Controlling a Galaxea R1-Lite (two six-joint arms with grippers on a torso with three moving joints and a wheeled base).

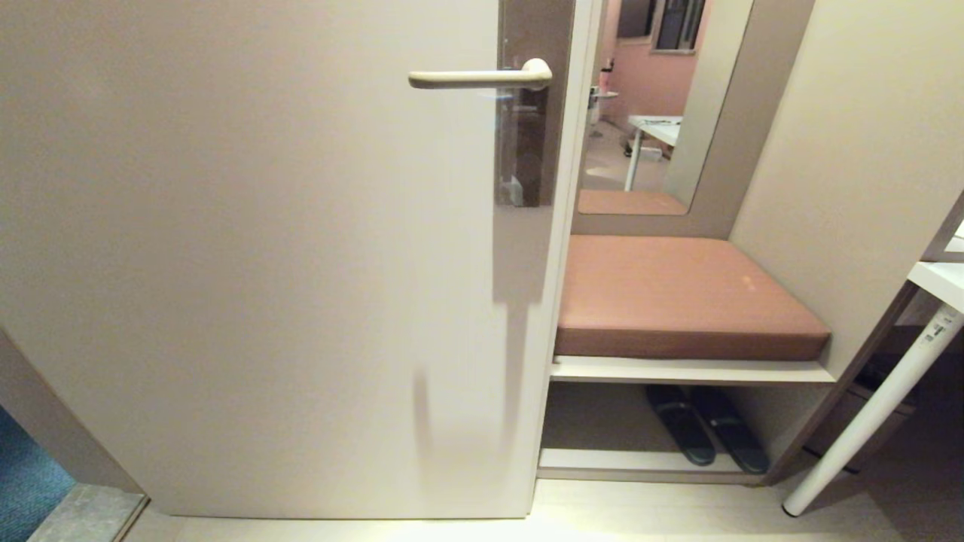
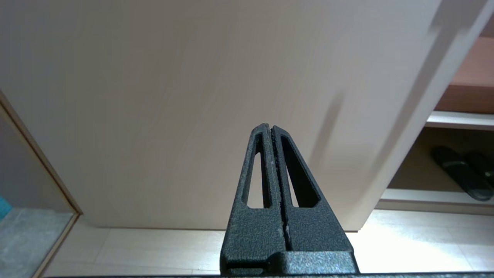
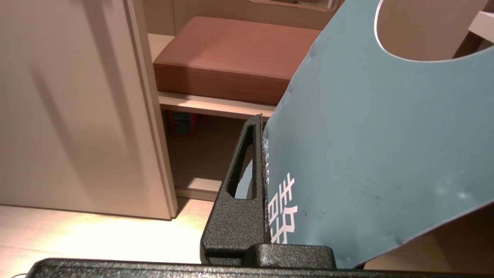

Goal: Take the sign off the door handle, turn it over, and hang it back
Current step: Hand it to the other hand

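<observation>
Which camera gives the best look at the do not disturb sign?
The right wrist view: the sign fills it, clamped in the right gripper, with its hole and white lettering visible. The head and left wrist views show none of it.

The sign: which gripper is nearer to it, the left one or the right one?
Right. The right gripper holds the sign between its fingers. The left gripper is shut on nothing, low before the door, with no sign in its view.
</observation>
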